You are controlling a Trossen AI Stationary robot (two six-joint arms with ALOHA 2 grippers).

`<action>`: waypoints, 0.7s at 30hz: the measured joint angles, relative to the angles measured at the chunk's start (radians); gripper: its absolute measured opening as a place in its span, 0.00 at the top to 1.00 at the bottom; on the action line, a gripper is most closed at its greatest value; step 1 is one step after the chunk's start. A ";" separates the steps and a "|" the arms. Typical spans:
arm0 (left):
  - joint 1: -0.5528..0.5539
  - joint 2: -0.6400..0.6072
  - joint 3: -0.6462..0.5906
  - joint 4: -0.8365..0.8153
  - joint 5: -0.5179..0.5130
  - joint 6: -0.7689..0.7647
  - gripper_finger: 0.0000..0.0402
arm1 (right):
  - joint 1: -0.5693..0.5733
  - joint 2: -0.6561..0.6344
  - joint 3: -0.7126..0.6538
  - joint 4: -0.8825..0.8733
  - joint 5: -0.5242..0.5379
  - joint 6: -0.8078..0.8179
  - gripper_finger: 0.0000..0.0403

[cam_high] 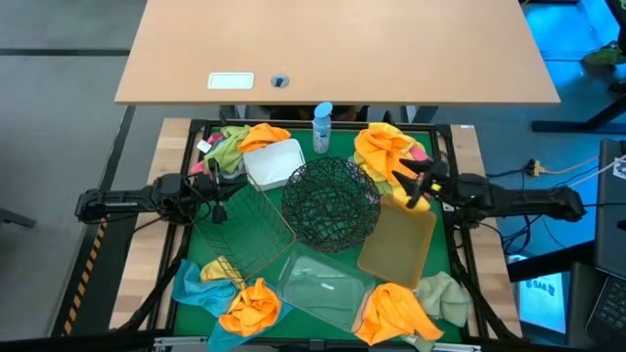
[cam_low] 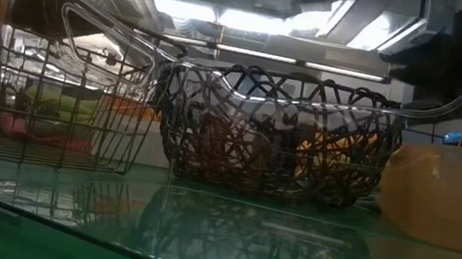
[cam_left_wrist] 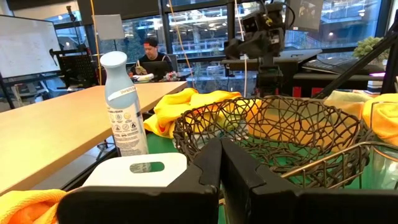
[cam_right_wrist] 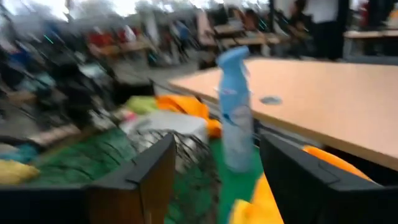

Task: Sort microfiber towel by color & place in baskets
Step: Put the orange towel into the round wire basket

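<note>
Fuzzy orange towels (cam_high: 389, 152) bunched, right end effector (cam_high: 416, 186) open, left end effector (cam_high: 210, 186) closed empty

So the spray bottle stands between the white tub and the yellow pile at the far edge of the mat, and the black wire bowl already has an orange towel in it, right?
Not quite: the black wire bowl is empty in the high view. The spray bottle does stand between the white tub and the yellow pile.

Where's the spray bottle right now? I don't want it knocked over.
In the high view the spray bottle stands upright at the mat's far edge, near the middle, just beyond the black wire bowl and beside the white tub.
</note>
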 joint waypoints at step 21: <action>0.000 0.000 0.000 0.000 0.000 0.000 1.00 | 0.000 0.345 0.281 -0.602 0.034 0.276 0.46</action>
